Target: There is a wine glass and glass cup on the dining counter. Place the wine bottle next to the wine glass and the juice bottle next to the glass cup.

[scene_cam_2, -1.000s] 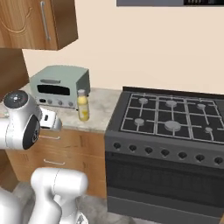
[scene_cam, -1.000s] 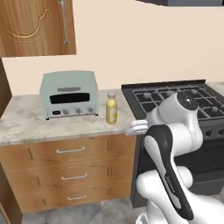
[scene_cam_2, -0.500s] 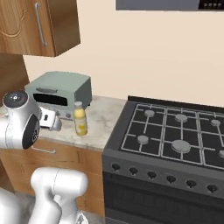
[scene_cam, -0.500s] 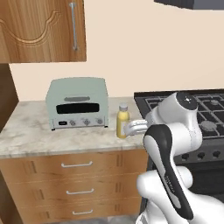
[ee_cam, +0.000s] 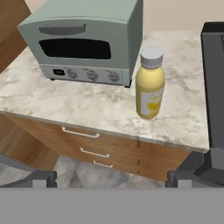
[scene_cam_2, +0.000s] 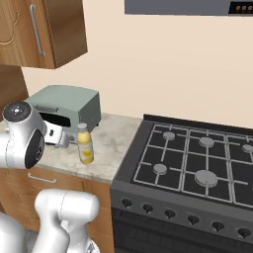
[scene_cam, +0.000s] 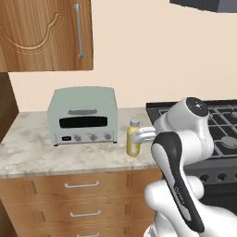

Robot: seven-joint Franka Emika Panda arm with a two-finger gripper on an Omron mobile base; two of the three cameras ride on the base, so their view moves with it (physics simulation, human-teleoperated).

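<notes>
The juice bottle (scene_cam: pixel 133 143) (scene_cam_2: pixel 85 144) (ee_cam: pixel 150 83), yellow with a pale cap, stands upright on a marbled worktop (ee_cam: pixel 65 105), just right of a grey toaster oven. My gripper (ee_cam: pixel 115 176) is open and holds nothing; its dark fingertips (ee_cam: pixel 40 177) rise wide apart at the bottom of the hand view. It hovers off the worktop's front edge, above the drawers, pointed at the bottle with a gap between them. My hand (scene_cam: pixel 144 134) (scene_cam_2: pixel 58 136) sits higher than the bottle. The wine bottle, wine glass, glass cup and dining counter are out of view.
The toaster oven (scene_cam: pixel 83 115) (scene_cam_2: pixel 69 106) (ee_cam: pixel 87 39) stands at the back of the worktop. A black gas stove (scene_cam: pixel 217 125) (scene_cam_2: pixel 197 158) adjoins it on the right. Wooden wall cabinets (scene_cam: pixel 41 32) hang above, and drawers (scene_cam: pixel 83 194) lie below.
The whole picture has shifted, so the base has driven: the worktop, toaster oven and juice bottle now sit nearer and larger. The gripper has stayed open.
</notes>
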